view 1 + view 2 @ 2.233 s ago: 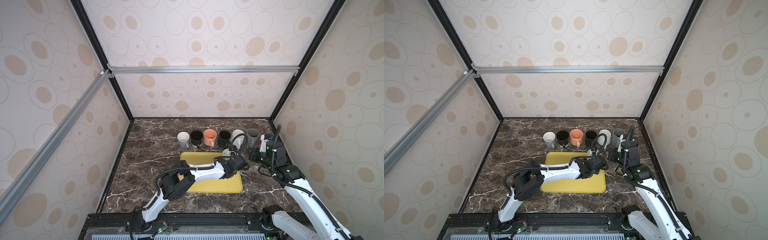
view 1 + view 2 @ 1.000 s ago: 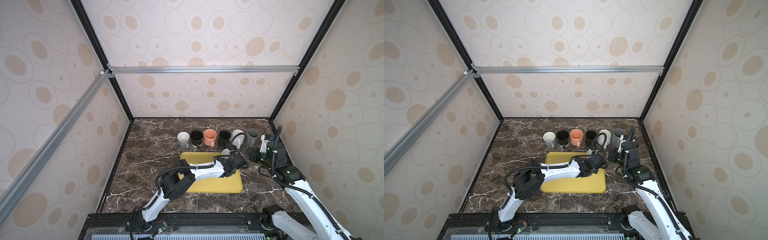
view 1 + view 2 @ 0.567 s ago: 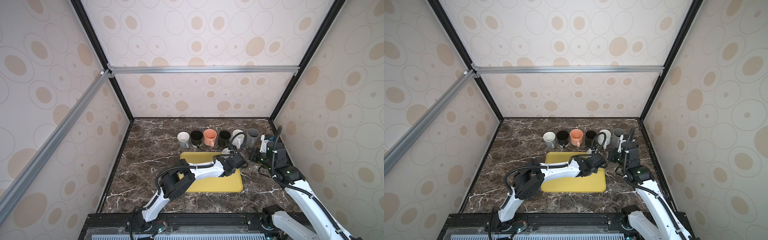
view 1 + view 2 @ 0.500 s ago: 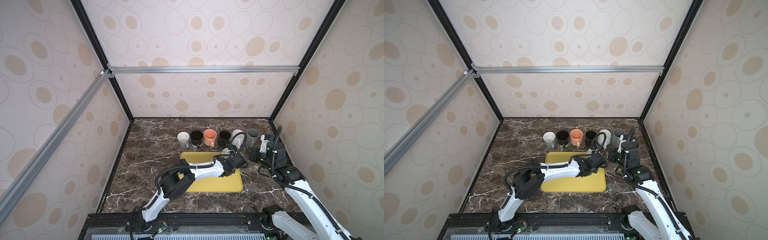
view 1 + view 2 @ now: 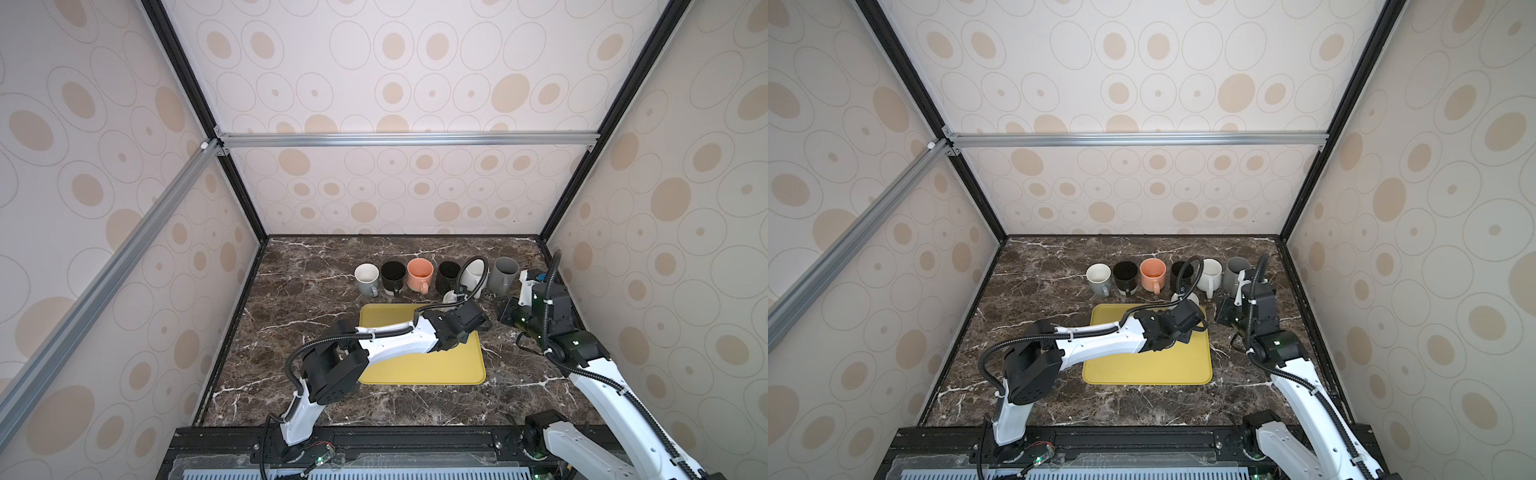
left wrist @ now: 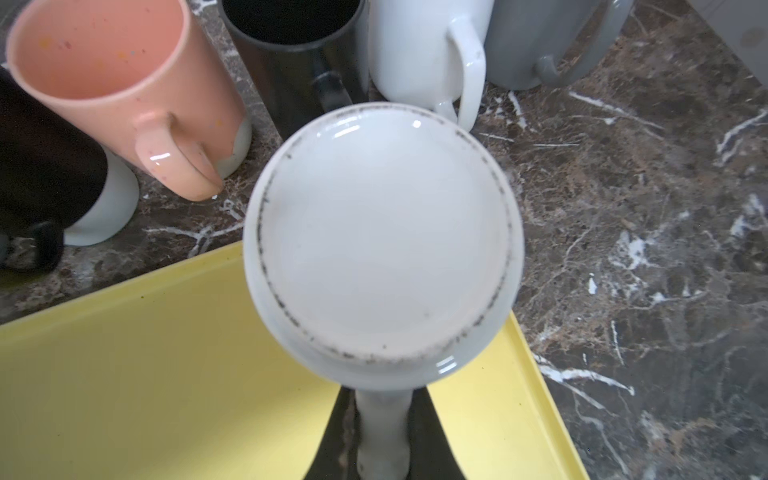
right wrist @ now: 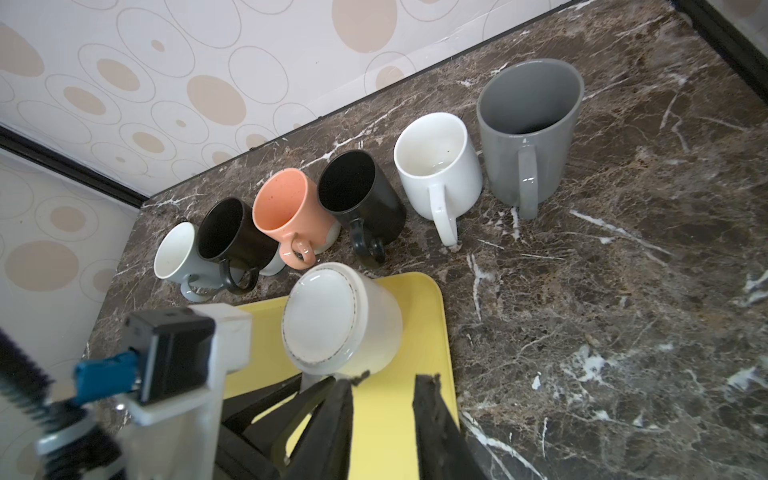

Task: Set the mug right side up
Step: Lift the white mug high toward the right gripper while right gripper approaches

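Note:
A white mug (image 6: 382, 232) is held upside down, base up, just above the far right corner of the yellow tray (image 6: 124, 374). It also shows as the white mug (image 7: 340, 318) in the right wrist view. In both top views the left arm covers most of the mug (image 5: 450, 296) (image 5: 1185, 298). My left gripper (image 6: 382, 415) is shut on the mug's handle (image 6: 382, 436), reaching over the tray (image 5: 415, 370). My right gripper (image 7: 384, 380) hangs just right of the mug near the tray's right edge, jaws slightly apart with nothing between them.
Several upright mugs line the back of the marble top: grey-white (image 5: 366, 276), black (image 5: 393, 274), orange (image 5: 420, 272), black (image 5: 449, 274), white (image 5: 473, 272) and tall grey (image 5: 505, 272). They stand just behind the tray. Enclosure walls close in on all sides.
My left gripper's jaws have come together on the mug's handle, with the elbow moving left and the gripper rising with the mug. The right arm has not moved.

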Robot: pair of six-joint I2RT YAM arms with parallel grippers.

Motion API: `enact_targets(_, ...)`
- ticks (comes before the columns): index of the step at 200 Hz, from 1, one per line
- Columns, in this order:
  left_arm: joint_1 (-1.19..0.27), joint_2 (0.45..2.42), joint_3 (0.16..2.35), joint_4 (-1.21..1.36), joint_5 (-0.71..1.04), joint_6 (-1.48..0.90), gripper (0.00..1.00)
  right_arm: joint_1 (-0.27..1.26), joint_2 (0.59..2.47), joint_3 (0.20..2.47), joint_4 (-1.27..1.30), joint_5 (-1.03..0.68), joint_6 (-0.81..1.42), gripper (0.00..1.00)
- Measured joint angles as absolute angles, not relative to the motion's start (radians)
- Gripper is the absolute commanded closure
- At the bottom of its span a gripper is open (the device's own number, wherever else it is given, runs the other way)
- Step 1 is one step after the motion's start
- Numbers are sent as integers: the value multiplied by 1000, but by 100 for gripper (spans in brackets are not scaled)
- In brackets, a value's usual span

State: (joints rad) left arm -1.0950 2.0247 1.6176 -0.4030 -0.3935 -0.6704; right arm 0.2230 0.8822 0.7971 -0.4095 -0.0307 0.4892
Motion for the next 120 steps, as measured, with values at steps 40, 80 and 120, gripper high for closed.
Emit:
enact_targets(40,-1095,2022,1717,-477,-388,-639,100,223,882,788,-435,-78,488,72)
enact_targets(80,-1095,2019,1807,-558,-394,-624,100,223,881,776,-454,-143,477,72)
enact_targets(120,-1090,1964,1807,-569,-405,-616,100,223,893,780,-452,-217,469,72)
